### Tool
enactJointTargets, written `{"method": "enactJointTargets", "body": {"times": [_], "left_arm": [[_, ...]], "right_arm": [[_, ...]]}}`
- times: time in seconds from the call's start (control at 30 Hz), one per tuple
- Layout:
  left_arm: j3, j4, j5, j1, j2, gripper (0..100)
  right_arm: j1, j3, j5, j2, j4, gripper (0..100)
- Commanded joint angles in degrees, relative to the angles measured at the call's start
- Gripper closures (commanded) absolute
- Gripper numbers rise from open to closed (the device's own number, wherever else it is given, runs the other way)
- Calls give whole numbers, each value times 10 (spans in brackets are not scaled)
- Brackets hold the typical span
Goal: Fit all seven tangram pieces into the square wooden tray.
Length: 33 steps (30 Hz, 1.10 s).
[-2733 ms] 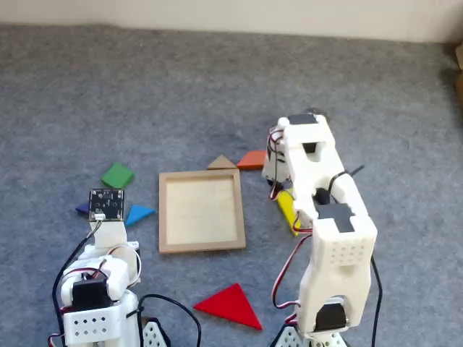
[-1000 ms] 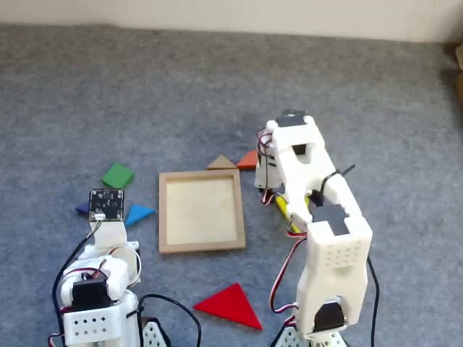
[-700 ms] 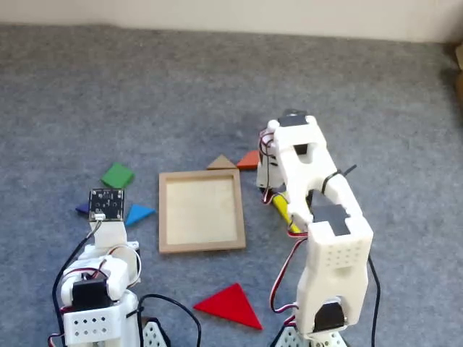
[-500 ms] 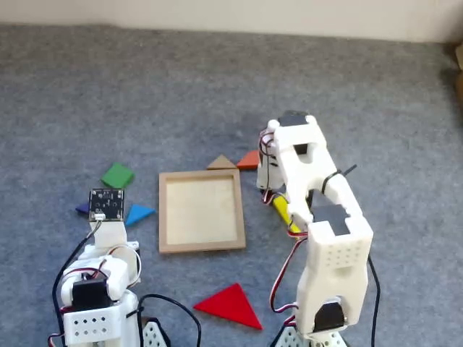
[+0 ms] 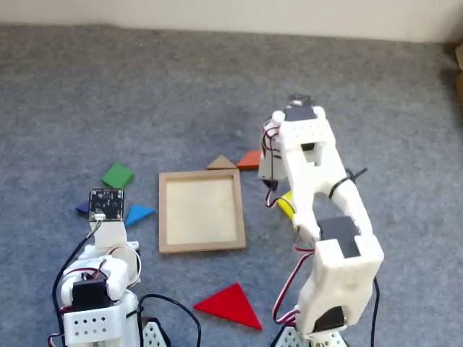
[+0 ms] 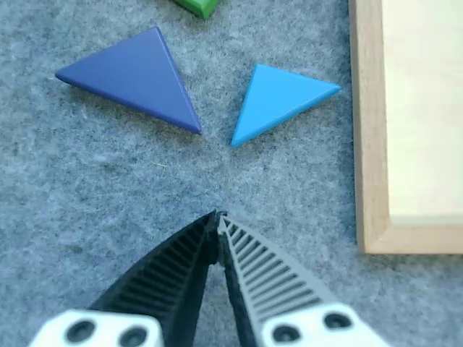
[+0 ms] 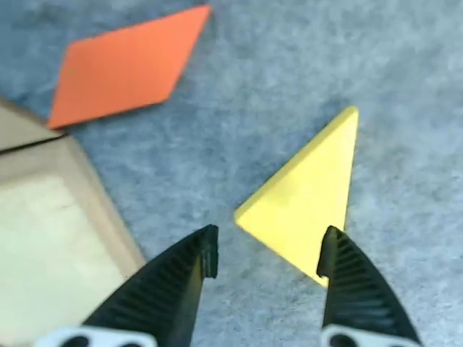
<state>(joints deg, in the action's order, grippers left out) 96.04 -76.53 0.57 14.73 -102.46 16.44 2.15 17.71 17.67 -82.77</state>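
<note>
The square wooden tray (image 5: 201, 246) lies empty on the grey carpet. My right gripper (image 7: 269, 251) hangs open above the yellow triangle (image 7: 311, 191), one finger on each side of its corner, with the orange parallelogram (image 7: 126, 66) beyond it. In the high view the yellow triangle (image 5: 286, 203) peeks out from under the right arm (image 5: 311, 166). My left gripper (image 6: 218, 217) is shut and holds nothing, a short way from the light blue triangle (image 6: 275, 98) and the dark blue triangle (image 6: 137, 76). Beside them the tray's frame (image 6: 369, 144) runs along the carpet.
A green square (image 5: 117, 175) lies left of the tray. A brown triangle (image 5: 221, 163) and the orange parallelogram (image 5: 251, 159) sit at the tray's far edge. A large red triangle (image 5: 230, 305) lies near the front, between the two arm bases.
The right arm rose a little, and less of the yellow triangle shows. The left arm and the other pieces have not moved, but the yellow triangle has shifted slightly.
</note>
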Motion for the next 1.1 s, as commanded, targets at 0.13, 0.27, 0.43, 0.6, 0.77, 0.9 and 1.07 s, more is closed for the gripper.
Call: {"method": "enactJointTargets", "body": {"times": [0.13, 0.27, 0.43, 0.6, 0.77, 0.9, 1.07], "left_arm": [[11, -3, 5, 7, -19, 987], [11, -3, 5, 7, -19, 987], [11, -3, 5, 7, -19, 987], [11, -3, 5, 7, -19, 987], [11, -3, 5, 7, -19, 987], [11, -3, 5, 7, -19, 987], [11, -3, 5, 7, -19, 987]], "right_arm": [[51, 10, -9, -49, -9, 781], [28, 7, -8, -45, -6, 702], [16, 9, -8, -8, -4, 591], [9, 9, -8, 64, 35, 591], [7, 3, -9, -15, 36, 591], [7, -81, -9, -125, 71, 591], [6, -213, -9, -269, 132, 592]]}}
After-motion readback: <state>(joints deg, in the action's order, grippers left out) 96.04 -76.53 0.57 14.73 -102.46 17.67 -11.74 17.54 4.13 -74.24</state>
